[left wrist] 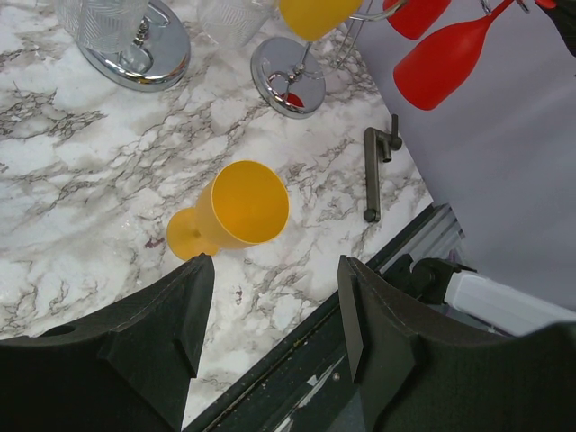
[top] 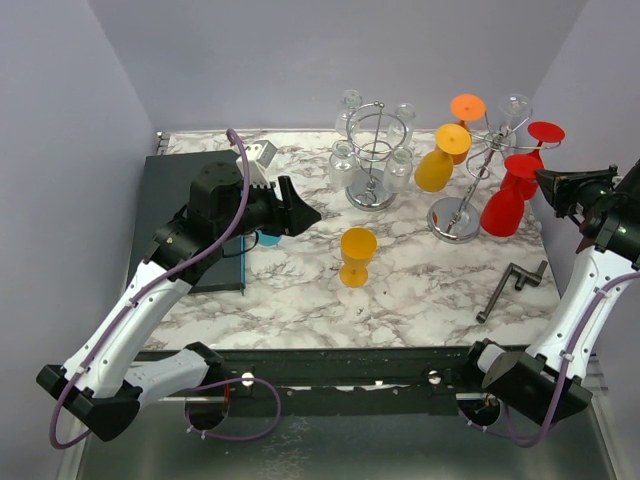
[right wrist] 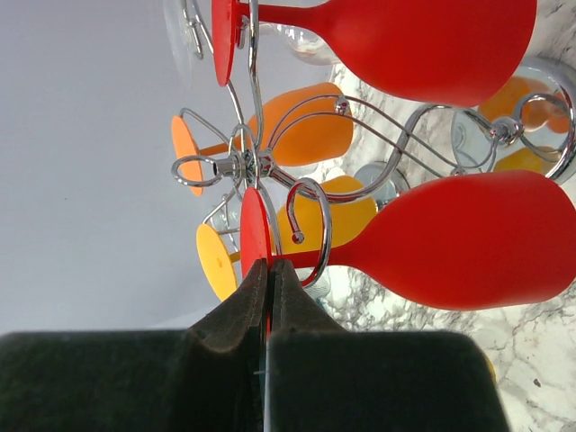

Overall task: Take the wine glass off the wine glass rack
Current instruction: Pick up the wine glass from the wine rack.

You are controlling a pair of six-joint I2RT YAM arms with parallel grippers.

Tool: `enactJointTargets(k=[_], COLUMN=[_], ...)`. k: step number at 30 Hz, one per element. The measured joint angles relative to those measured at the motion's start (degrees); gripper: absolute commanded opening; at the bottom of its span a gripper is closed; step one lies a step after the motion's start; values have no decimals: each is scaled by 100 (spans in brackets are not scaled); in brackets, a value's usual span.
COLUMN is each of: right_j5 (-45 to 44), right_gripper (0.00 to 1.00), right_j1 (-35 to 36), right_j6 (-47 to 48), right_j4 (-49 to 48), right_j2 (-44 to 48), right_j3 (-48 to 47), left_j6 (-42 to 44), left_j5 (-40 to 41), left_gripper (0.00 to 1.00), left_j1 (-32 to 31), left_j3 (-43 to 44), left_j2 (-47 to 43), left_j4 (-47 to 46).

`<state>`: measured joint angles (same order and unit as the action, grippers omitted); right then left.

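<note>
The chrome wine glass rack (top: 455, 218) stands at the right rear, with red and orange glasses hanging upside down from it. My right gripper (top: 548, 186) is shut on the round foot (right wrist: 254, 229) of the nearer red wine glass (top: 503, 208), whose stem still sits in the rack's wire hook (right wrist: 310, 225); its bowl (right wrist: 468, 241) shows in the right wrist view. My left gripper (top: 300, 212) is open and empty, raised to the left of a yellow glass (top: 358, 255) standing on the marble table, also in the left wrist view (left wrist: 238, 209).
A second chrome rack (top: 372, 155) with clear glasses stands at the rear middle. A grey metal crank (top: 511, 287) lies at the right front. A dark board (top: 180, 205) lies at the left. A teal object (top: 268, 238) sits under the left gripper.
</note>
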<state>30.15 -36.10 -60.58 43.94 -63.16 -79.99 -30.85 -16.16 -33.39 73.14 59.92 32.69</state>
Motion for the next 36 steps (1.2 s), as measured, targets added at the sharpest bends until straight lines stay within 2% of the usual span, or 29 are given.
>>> enactJointTargets(k=[11,22,36], right_j5=[-109,-553,-568], right_gripper=[1,0,1], right_j1=[2,2,2], right_j6=[-310,-437,-457], right_j4=[-487,-549,-745], right_j2=[-46,24,26], right_j3=[57,133,304], left_j6=[4,33,50], left_j5=[9,13,15], left_gripper=[63,64,64], left_j1=[0,0,0], left_j3=[0,0,0], left_j2=[-35,-35,-35], left_j4=[9,20,20])
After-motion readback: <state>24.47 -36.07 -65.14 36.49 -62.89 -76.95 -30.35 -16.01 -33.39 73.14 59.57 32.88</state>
